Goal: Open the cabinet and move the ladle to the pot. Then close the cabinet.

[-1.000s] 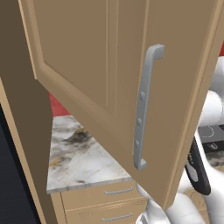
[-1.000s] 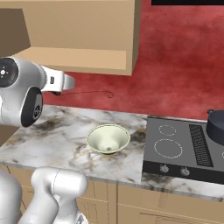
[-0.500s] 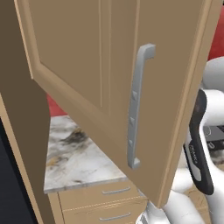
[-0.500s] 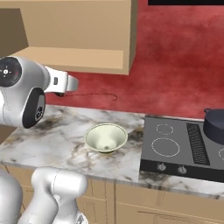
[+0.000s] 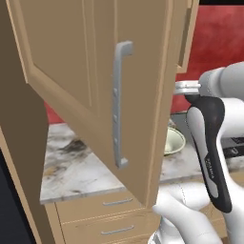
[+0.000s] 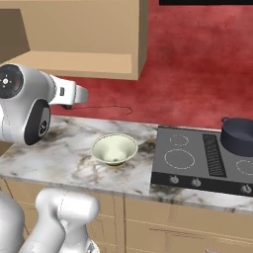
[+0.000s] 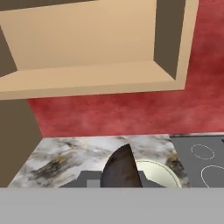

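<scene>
While cabinet gapes, bowl, pot

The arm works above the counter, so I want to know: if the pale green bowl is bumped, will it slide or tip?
The pale green bowl looks empty, so it is probably light and would slide easily on the smooth marble counter. Its rim is much wider than its base, so a knock at the rim might rock or tip it.
</scene>
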